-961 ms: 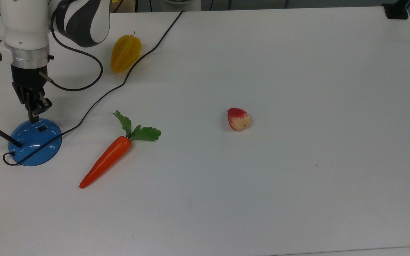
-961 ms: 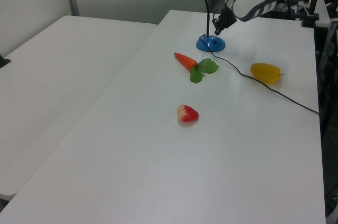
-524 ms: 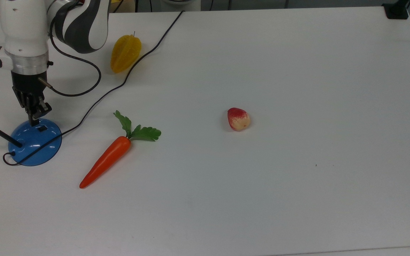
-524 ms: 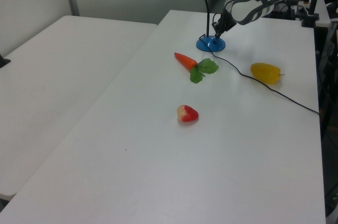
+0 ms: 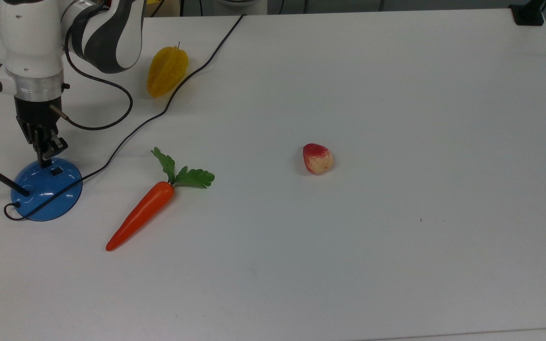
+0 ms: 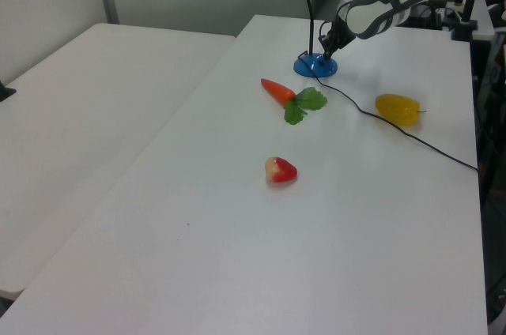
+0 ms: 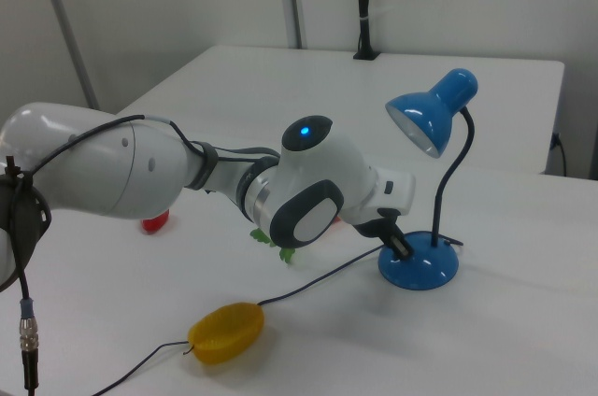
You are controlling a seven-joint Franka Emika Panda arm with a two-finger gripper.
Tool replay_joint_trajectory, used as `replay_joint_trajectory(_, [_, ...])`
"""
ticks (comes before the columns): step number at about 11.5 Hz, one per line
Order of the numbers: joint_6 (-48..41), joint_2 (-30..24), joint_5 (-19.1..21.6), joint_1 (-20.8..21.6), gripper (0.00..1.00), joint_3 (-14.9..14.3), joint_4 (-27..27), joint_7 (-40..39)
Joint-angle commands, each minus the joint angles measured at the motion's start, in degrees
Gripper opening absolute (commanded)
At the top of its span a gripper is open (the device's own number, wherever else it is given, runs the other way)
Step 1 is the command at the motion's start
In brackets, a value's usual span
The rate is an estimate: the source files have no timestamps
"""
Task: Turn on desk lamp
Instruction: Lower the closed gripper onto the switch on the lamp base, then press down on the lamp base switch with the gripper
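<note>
The desk lamp has a glossy blue dome base [image 5: 40,196] at the top view's left, with a small black switch [image 5: 56,171] on its top. Its blue shade [image 7: 432,116] hangs on a black curved neck [image 7: 458,181] in the right view, and no glow shows in it. My gripper [image 5: 44,160] points down at a slant with its fingers together, the tip at the far rim of the base, just to the top view's left of the switch. In the left view the gripper [image 6: 324,46] sits right above the base [image 6: 315,66]. In the right view its tip [image 7: 404,248] meets the base [image 7: 420,267].
An orange toy carrot [image 5: 142,213] lies to the top view's right of the base. A yellow starfruit [image 5: 168,70] sits further back. A red and cream fruit [image 5: 317,158] rests mid-table. The lamp's thin black cord [image 5: 126,135] runs diagonally across the table to the far edge.
The arm has shifted slightly to the top view's left and the gripper tip has settled a touch lower onto the base's rim. The lamp and fruits have not moved.
</note>
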Motion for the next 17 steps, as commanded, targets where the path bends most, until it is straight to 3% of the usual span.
replay_joint_trajectory(1, [0.4,2.0,0.5,-0.2,0.00,0.3,3.3,0.9])
replay_joint_trajectory(17, [-2.6,1.9,0.1,0.6,0.00,0.9,3.2,0.9])
